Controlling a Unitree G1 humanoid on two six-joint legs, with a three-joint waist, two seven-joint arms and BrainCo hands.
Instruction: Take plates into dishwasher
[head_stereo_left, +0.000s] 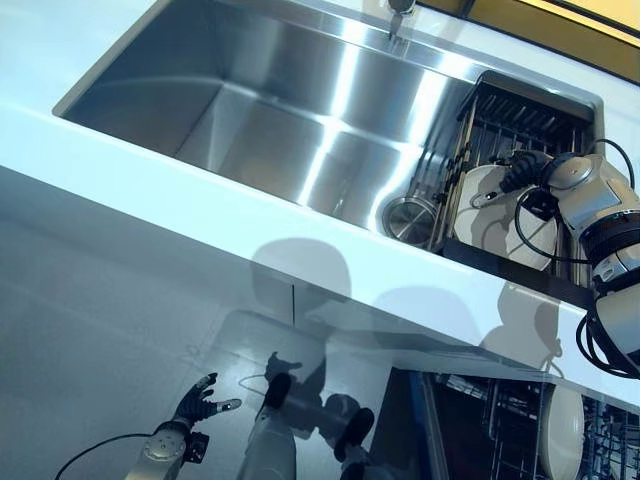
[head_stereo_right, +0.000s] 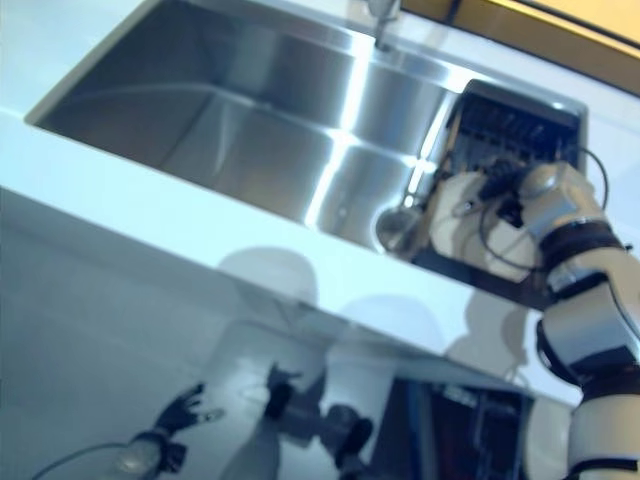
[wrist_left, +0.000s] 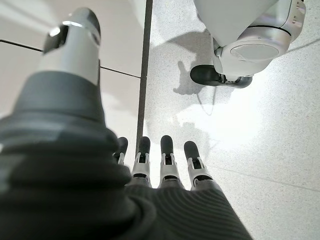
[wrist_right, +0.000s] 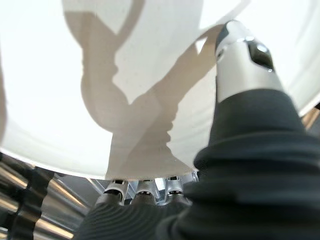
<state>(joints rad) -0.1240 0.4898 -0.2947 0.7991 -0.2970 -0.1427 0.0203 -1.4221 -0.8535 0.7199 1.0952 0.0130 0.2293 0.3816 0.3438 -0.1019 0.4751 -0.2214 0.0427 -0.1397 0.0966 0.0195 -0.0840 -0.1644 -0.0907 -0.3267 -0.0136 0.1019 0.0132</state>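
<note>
A: Okay, right hand (head_stereo_left: 522, 170)?
B: Open around a white plate (head_stereo_left: 497, 222) in the black dish rack (head_stereo_left: 520, 110) at the sink's (head_stereo_left: 300, 110) right end, thumb on its face, fingers under the rim.
A: Left hand (head_stereo_left: 197, 400)?
B: Hanging low near the floor, fingers straight, holding nothing.

A pale worktop (head_stereo_left: 120, 150) surrounds a steel sink (head_stereo_left: 290, 110) that gleams with bright reflections. Below lie white cabinet fronts (head_stereo_left: 100, 300) and a speckled light floor (wrist_left: 260, 140).
</note>
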